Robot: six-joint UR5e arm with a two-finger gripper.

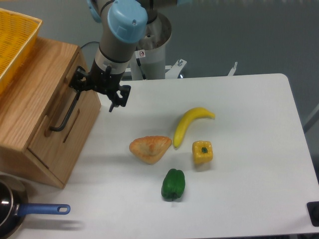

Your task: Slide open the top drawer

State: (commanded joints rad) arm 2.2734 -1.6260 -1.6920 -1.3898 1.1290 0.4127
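Note:
The top drawer (pixel 56 102) is the light-oak front panel of the cabinet at the left, and it sits flush with the cabinet body. Its long black bar handle (pixel 66 108) runs diagonally down the panel. My gripper (pixel 97 91) hangs at the far end of that handle, pointing downward, and is open. One fingertip (pixel 76 83) is right at the handle's upper end; the other fingertip (pixel 116 101) is out over the white table. I cannot tell whether a finger touches the bar.
A yellow basket (pixel 14 37) rests on the wooden cabinet (pixel 30 89). On the table (pixel 249 124) lie a banana (pixel 190 123), a bread piece (pixel 149 148), a yellow pepper (pixel 202 152) and a green pepper (pixel 173 184). A blue-handled pan (pixel 20 211) sits at the bottom left.

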